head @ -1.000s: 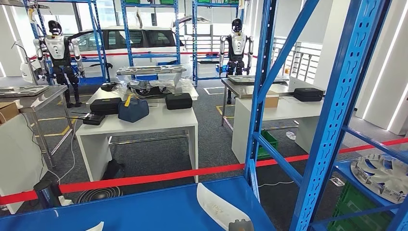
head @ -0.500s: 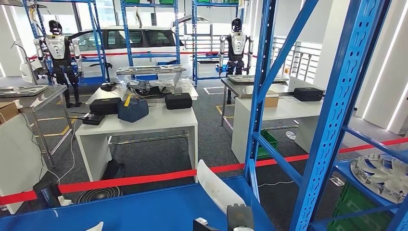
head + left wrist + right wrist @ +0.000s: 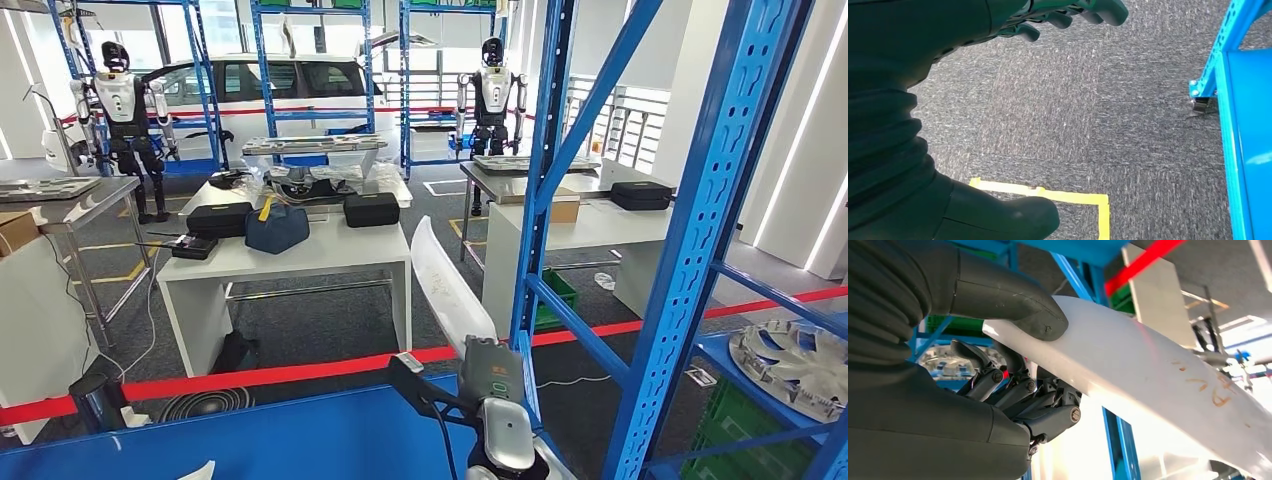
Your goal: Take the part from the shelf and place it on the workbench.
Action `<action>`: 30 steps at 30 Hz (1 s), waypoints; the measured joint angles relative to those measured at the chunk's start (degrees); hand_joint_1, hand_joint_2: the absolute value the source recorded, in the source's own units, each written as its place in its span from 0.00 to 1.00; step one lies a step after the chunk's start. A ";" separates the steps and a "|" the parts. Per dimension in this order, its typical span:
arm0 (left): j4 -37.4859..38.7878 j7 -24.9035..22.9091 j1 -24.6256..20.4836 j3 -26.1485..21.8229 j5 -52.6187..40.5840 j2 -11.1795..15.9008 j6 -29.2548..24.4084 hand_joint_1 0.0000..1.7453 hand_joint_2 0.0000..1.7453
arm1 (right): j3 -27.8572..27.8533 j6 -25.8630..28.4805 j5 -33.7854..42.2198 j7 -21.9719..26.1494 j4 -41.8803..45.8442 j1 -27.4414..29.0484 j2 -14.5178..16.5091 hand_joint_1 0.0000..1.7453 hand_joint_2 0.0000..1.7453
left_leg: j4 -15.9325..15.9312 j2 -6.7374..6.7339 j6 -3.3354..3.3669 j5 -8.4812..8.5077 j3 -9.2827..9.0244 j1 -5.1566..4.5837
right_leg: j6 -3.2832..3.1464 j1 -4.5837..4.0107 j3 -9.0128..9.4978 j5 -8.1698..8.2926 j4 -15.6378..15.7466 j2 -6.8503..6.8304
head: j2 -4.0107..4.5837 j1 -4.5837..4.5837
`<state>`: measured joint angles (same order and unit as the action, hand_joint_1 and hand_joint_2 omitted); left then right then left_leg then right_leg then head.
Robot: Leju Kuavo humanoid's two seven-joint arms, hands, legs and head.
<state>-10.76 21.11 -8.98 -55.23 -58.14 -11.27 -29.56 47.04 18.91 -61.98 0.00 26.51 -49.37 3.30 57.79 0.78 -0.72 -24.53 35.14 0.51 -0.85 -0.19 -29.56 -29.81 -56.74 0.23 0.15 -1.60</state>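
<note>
The part (image 3: 447,280) is a long, curved white panel with faint orange marks. My right hand (image 3: 487,378) holds it by its lower end, above the blue shelf board (image 3: 300,435), and it slants up and away from me. In the right wrist view the thumb (image 3: 1013,300) presses one face of the part (image 3: 1148,370) and the fingers (image 3: 1018,390) curl under the other. My left hand (image 3: 923,100) hangs over grey carpet, fingers apart, holding nothing. The white workbench (image 3: 300,255) stands beyond the red tape.
Blue shelf uprights (image 3: 690,230) and a slanted brace stand close on the right of the part. A silver round casting (image 3: 795,365) lies on a lower shelf at right. Black cases and a blue bag (image 3: 276,228) sit on the workbench. Red tape (image 3: 250,375) crosses the aisle.
My right hand has risen from the lower edge of the picture with the white part, lifting it off the shelf board; its far tip now stands much higher.
</note>
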 joint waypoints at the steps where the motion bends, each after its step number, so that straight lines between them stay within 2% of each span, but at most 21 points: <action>1: -0.02 -0.25 0.00 0.00 0.02 0.10 -0.09 0.00 1.00 | -0.28 -0.05 -0.18 0.00 0.83 -0.07 0.07 0.96 1.00 | 0.07 0.00 0.09 -0.08 0.02 -0.07 | 0.10 0.08 0.01 -0.01 0.04 0.00 | 0.00 0.00; 5: -0.09 -0.84 -0.12 0.00 0.60 0.53 -0.16 0.00 1.00 | -1.36 -0.57 -1.22 0.00 4.30 -0.66 0.29 0.96 1.00 | 0.10 -0.02 0.58 -0.17 -0.01 -0.20 | 0.62 0.29 0.07 0.02 0.11 0.03 | -0.01 0.01; 7: -0.10 -1.06 -0.29 0.00 0.88 0.62 -0.12 0.00 1.00 | -1.87 -0.63 -1.56 0.00 5.78 -1.06 0.34 0.96 1.00 | -0.41 -0.19 0.94 0.14 -0.29 0.15 | 0.88 0.25 -0.48 -0.93 -1.31 0.04 | 0.00 0.02; 8: -0.11 -1.16 -0.40 -0.01 0.97 0.71 -0.06 0.00 1.00 | -2.09 -0.64 -1.75 0.00 6.44 -1.27 0.34 0.96 1.00 | -0.68 -0.31 1.14 0.28 -0.41 0.35 | 1.03 0.26 -1.58 -2.30 -3.68 0.04 | 0.00 0.04; 10: -0.13 -1.30 -0.60 -0.05 1.03 0.90 0.07 0.00 1.00 | -2.39 -0.58 -2.10 0.00 7.45 -1.52 0.35 0.96 1.00 | -0.79 -0.48 1.29 0.34 -0.44 0.45 | 1.28 0.52 -5.48 -5.95 -11.44 0.02 | 0.00 0.06; 11: -0.13 -1.34 -0.66 -0.08 1.04 0.98 0.13 0.00 1.00 | -2.50 -0.55 -2.26 0.00 7.83 -1.55 0.35 0.96 1.00 | -0.72 -0.51 1.28 0.33 -0.39 0.47 | 1.42 0.71 -7.49 -7.21 -15.22 0.01 | -0.01 0.06; 12: -0.13 -1.37 -0.70 -0.11 1.05 1.03 0.15 0.00 1.00 | -2.65 -0.53 -2.42 0.00 8.21 -1.52 0.35 0.96 1.00 | -0.60 -0.52 1.24 0.30 -0.34 0.52 | 1.55 0.90 -8.74 -7.38 -17.30 0.01 | -0.01 0.06; 13: -0.13 -1.37 -0.71 -0.14 1.05 1.06 0.17 0.00 1.00 | -2.80 -0.53 -2.59 0.00 8.64 -1.52 0.36 0.96 1.00 | -0.41 -0.52 1.13 0.26 -0.29 0.62 | 1.67 1.10 -8.91 -6.37 -17.11 0.00 | -0.01 0.06; 14: -0.13 -1.38 -0.74 -0.15 1.07 1.06 0.19 0.00 1.00 | -2.93 -0.54 -2.78 0.00 9.15 -1.57 0.38 0.96 1.00 | -0.16 -0.50 0.93 0.18 -0.24 0.78 | 1.80 1.30 -7.96 -4.40 -14.64 -0.01 | -0.01 0.06; 16: -0.13 -1.48 -0.84 -0.20 1.23 1.13 0.18 0.00 1.00 | -3.08 -0.69 -3.18 0.00 10.38 -1.84 0.54 0.96 1.00 | 0.55 -0.45 0.17 -0.05 0.01 1.00 | 2.07 1.52 -4.59 -0.48 -6.88 -0.02 | 0.00 0.06; 17: -0.14 -1.51 -0.91 -0.25 1.41 1.19 0.17 0.00 1.00 | -3.11 -0.86 -3.34 0.00 11.01 -2.01 0.72 0.96 1.00 | 0.87 -0.42 -0.33 -0.11 0.21 1.00 | 1.97 1.51 -3.53 0.57 -4.28 0.11 | -0.01 0.05; 18: -0.15 -1.54 -0.96 -0.35 1.65 1.25 0.17 0.00 1.00 | -3.15 -1.08 -3.48 0.00 11.60 -2.16 0.91 0.96 1.00 | 1.03 -0.39 -0.84 -0.05 0.39 0.98 | 1.74 1.42 -3.14 0.95 -3.00 0.25 | -0.01 0.05; 20: -0.15 -1.51 -0.96 -0.60 2.03 1.30 0.16 0.00 1.00 | -3.22 -1.49 -3.70 0.00 12.68 -2.38 1.25 0.96 1.00 | 0.75 -0.35 -1.86 0.43 0.59 1.02 | 0.79 1.19 -3.64 1.26 -2.99 0.51 | -0.01 0.04; 22: -0.11 -1.49 -0.91 -0.79 2.27 1.28 0.10 0.00 1.00 | -3.24 -1.88 -3.97 0.00 13.70 -2.62 1.67 0.96 1.00 | 1.17 -0.41 -2.62 -0.34 1.14 1.19 | -0.26 1.24 -4.08 1.93 -2.82 0.42 | 0.00 0.03; 23: -0.09 -1.49 -0.92 -0.88 2.41 1.27 0.04 0.00 1.00 | -3.24 -2.07 -4.11 0.00 14.22 -2.75 1.92 0.96 1.00 | 2.83 -0.46 -2.82 -1.79 1.92 1.21 | -0.74 1.32 -4.33 2.28 -2.70 0.36 | -0.01 0.02; 24: -0.08 -1.50 -0.93 -0.98 2.58 1.26 -0.04 0.00 1.00 | -3.24 -2.26 -4.24 0.00 14.73 -2.87 2.18 0.96 1.00 | 5.79 -0.52 -2.96 -3.95 3.12 1.21 | -1.09 1.33 -4.60 2.59 -2.64 0.30 | -0.01 0.01; 26: -0.08 -1.50 -0.93 -1.18 2.84 1.26 -0.23 0.00 1.00 | -3.24 -2.62 -4.43 0.00 15.56 -2.98 2.49 0.96 1.00 | 13.67 -0.54 -3.08 -8.14 5.88 1.11 | -1.42 1.12 -5.28 3.12 -2.65 0.21 | 0.00 -0.01; 27: -0.08 -1.50 -0.91 -1.24 2.90 1.25 -0.31 0.00 1.00 | -3.24 -2.81 -4.48 0.00 15.90 -3.00 2.57 0.96 1.00 | 16.38 -0.54 -3.06 -9.24 6.59 1.05 | -1.47 0.99 -5.63 3.40 -2.67 0.17 | 0.01 -0.01; 28: -0.07 -1.49 -0.89 -1.30 2.91 1.22 -0.36 0.00 1.00 | -3.24 -3.03 -4.51 0.00 16.25 -3.05 2.63 0.96 1.00 | 17.05 -0.54 -2.93 -9.35 6.29 1.00 | -1.48 0.86 -5.99 3.69 -2.68 0.14 | 0.01 -0.01; 29: -0.07 -1.48 -0.89 -1.36 2.86 1.19 -0.38 0.00 1.00 | -3.24 -3.30 -4.52 0.00 16.61 -3.19 2.65 0.96 1.00 | 15.28 -0.54 -2.70 -8.50 4.78 0.93 | -1.43 0.77 -6.31 3.97 -2.69 0.13 | 0.00 -0.01; 30: -0.06 -1.49 -0.93 -1.39 2.77 1.15 -0.38 0.00 1.00 | -3.25 -3.61 -4.54 0.00 17.05 -3.43 2.66 0.96 1.00 | 11.47 -0.54 -2.38 -7.04 2.21 0.83 | -1.32 0.71 -6.59 4.25 -2.71 0.13 | 0.00 0.00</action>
<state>-10.82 19.62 -9.91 -56.63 -55.37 -10.11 -29.94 43.80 15.31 -66.51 0.00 43.56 -52.80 5.96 69.26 0.25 -3.10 -31.57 37.36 1.34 -2.17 0.52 -36.15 -25.56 -59.45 0.36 0.15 -1.60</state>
